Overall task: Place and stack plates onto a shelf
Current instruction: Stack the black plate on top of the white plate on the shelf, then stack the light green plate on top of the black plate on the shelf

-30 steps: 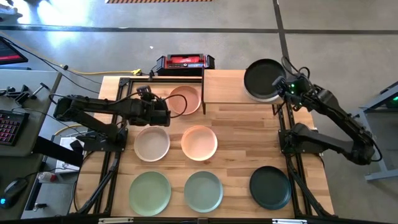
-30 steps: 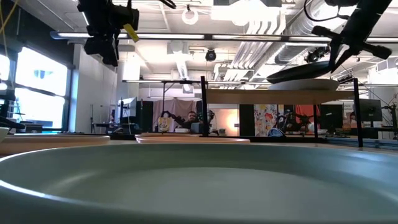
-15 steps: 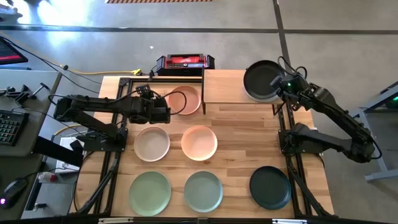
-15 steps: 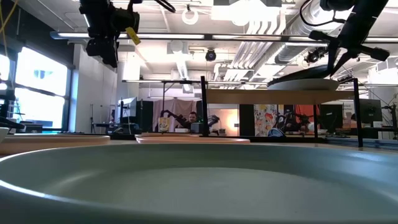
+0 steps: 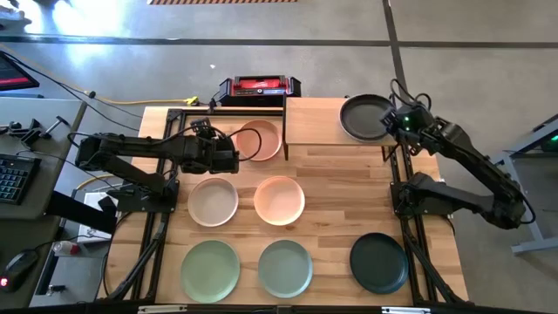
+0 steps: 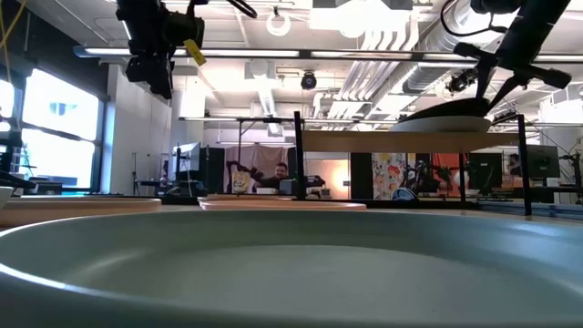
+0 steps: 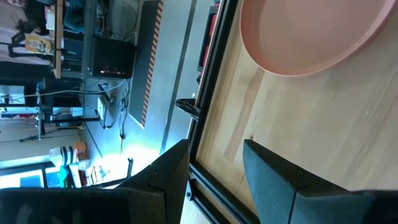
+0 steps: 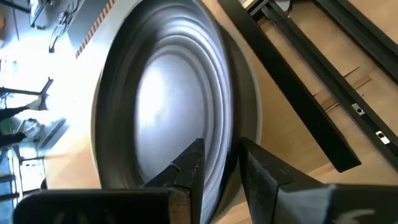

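Pale wooden shelf (image 5: 316, 121) carries a round matte black plate (image 5: 364, 118), its rim between the right tool's parted fingers.

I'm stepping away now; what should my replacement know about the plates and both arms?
Right tool partly open around the black plate, which sits on another plate on the shelf.
Left tool open, empty, beside the terracotta plate.
Done: two plates stacked on the shelf.
Left on the table: terracotta, cream, peach, two green, dark green.
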`<state>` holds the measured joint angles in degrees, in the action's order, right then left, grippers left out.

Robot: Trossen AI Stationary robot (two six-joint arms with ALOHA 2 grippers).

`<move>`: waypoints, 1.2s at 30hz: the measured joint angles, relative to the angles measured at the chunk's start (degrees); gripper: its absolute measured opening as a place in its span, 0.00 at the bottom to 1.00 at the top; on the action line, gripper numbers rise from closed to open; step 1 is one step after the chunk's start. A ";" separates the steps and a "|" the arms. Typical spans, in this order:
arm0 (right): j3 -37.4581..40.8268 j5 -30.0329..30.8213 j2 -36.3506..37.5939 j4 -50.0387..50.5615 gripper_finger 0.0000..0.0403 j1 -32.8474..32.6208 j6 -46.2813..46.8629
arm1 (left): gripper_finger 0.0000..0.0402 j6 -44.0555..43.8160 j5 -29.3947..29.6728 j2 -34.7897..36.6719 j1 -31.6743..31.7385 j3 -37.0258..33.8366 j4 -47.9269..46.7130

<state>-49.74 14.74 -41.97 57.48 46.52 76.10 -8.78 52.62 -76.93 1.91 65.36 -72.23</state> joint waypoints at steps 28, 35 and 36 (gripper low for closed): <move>-0.02 -3.68 4.96 -0.35 0.19 -0.02 -6.64 | 0.35 -0.98 -3.77 0.00 0.00 0.00 0.00; -0.02 -23.46 4.73 -7.58 0.19 -0.12 -12.09 | 0.35 -5.99 -16.21 0.00 0.00 0.00 -0.72; -0.02 -26.61 4.56 -8.81 0.19 -0.44 -12.19 | 0.35 -7.13 -17.92 0.00 0.00 0.00 -1.04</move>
<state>-49.76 -11.87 -37.42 48.67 46.09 63.92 -15.91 34.70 -76.93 1.91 65.36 -73.27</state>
